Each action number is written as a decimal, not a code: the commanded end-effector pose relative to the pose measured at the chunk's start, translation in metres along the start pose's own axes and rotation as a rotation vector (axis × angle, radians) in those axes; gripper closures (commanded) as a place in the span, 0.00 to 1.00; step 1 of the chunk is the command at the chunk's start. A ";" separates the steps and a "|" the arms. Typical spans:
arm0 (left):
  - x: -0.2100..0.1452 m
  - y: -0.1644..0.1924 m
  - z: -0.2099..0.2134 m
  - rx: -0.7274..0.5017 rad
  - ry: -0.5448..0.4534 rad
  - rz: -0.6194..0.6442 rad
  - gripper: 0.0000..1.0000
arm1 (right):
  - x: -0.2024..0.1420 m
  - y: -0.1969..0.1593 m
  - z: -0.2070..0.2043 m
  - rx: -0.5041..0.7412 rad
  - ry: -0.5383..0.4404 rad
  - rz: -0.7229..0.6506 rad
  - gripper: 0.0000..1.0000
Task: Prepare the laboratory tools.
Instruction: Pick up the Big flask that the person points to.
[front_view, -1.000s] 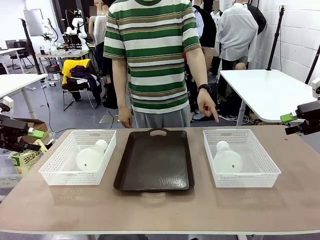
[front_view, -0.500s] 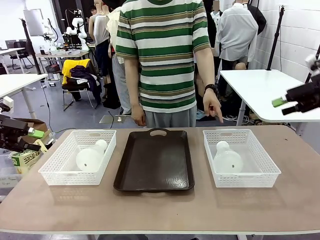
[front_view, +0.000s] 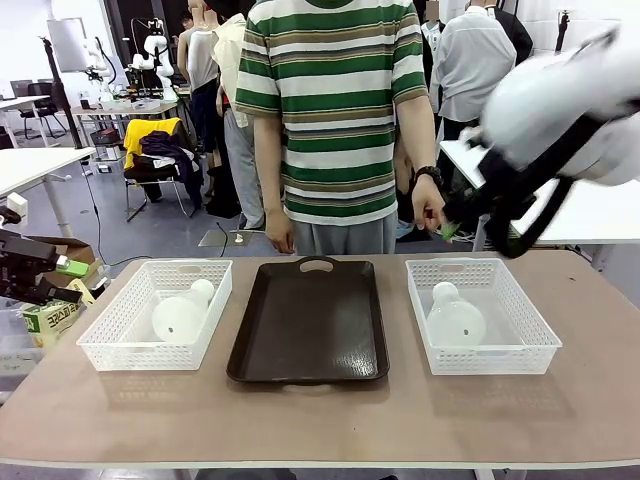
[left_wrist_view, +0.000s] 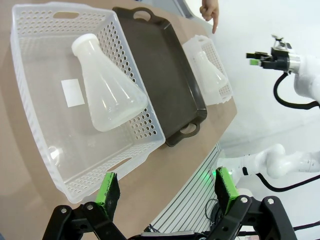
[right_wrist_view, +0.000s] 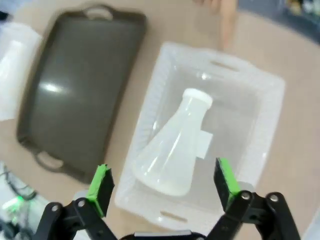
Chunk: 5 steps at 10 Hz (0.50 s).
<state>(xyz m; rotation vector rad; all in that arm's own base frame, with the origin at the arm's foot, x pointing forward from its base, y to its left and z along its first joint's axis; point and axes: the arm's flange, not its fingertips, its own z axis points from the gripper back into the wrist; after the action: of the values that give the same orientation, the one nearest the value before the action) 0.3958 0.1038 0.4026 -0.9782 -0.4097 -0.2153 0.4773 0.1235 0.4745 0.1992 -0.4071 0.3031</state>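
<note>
Left flask (front_view: 180, 314) and right flask (front_view: 455, 320) lie on their sides in separate baskets (front_view: 130, 356), necks pointing toward the person (front_view: 335, 120). Left gripper (left_wrist_view: 165, 184) and right gripper (right_wrist_view: 162, 177) have fingers apart, empty.

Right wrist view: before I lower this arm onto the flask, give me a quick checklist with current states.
1. Right tool open, nothing held: ok.
2. Flask lies on its side in the right basket, nothing on top of it: ok.
3. Flask lined up under the tool: ok, roughly centred, though the picture is blurred.
4. Person's hand away from the descent path: not ok, it points down by the basket's far edge.
5. Tray bare for a set-down: ok.
6. Left tool open, holding nothing: ok.
</note>
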 end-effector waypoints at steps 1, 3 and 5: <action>0.000 0.000 0.001 -0.004 -0.008 -0.002 0.00 | 0.042 0.002 -0.031 -0.149 0.124 -0.073 0.00; 0.000 0.000 0.001 -0.004 -0.008 -0.002 0.00 | 0.059 0.012 -0.066 -0.298 0.159 -0.119 0.00; 0.000 0.000 0.001 -0.004 -0.008 -0.002 0.00 | 0.066 0.015 -0.081 -0.459 0.113 -0.156 0.00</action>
<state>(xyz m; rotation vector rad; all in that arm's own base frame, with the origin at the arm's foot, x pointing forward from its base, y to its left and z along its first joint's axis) 0.3958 0.1043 0.4026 -0.9776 -0.4099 -0.2141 0.5498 0.1536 0.4305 -0.1682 -0.3434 0.1080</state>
